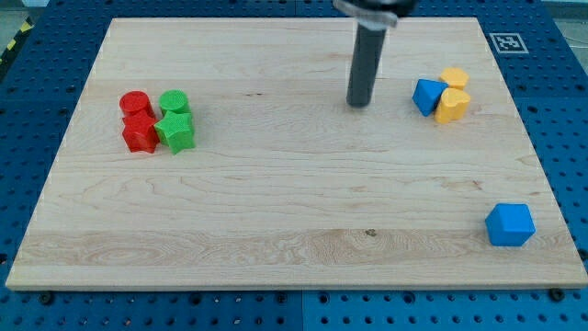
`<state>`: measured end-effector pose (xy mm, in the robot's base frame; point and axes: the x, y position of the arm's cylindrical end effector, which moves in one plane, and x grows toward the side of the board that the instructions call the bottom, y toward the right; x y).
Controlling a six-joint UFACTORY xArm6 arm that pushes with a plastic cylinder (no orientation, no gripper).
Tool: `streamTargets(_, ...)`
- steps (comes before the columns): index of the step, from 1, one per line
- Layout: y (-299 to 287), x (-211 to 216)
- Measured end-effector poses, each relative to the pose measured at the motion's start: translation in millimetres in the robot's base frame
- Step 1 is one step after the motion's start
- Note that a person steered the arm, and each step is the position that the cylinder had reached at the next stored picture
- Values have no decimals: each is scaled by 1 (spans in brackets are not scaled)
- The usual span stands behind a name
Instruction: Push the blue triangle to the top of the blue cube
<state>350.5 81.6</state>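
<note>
Nearest the view's bottom edge sits the blue cube (510, 225), alone in the lower right corner of the wooden board (276, 211), close to the board's right rim and well apart from every other block.

My tip (358, 104) rests on the board in the upper middle, right of centre. It touches no block. The rod (365, 64) rises from it nearly upright, leaning a little toward the view's top, and its upper end meets a dark mount (372, 9) cut off by the frame's top edge. As a bare rod it has nothing to open or close and holds nothing.

Just to the view's right of my tip, with a clear gap of bare wood between, lies the blue triangle (426, 96). It touches two yellow blocks on its right side — a yellow block (454, 78) above, whose shape I cannot make out surely, and a yellow heart-like block (451, 106) below it. These three form one tight cluster near the board's upper right. The blue triangle is well apart from the blue cube, which lies far below it and further right.

Far to the view's left of my tip is a second cluster of four touching blocks: a red cylinder (135, 103) and a green cylinder (174, 102) side by side, with a red star-like block (140, 132) and a green star-like block (175, 131) just below them.

No containers are on the board — the blocks lie straight on the wood. Around the board runs a blue perforated table (28, 110), and a black-and-white marker tag (506, 41) sits by the board's upper right corner
</note>
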Motion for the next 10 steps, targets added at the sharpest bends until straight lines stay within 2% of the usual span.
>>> streamTargets(1,5,-66)
streamTargets(2,39,-70)
streamTargets(3,62,-70)
streamTargets(6,68,-57)
streamTargets(8,68,-8)
streamTargets(9,68,-1)
streamTargets(10,68,-12)
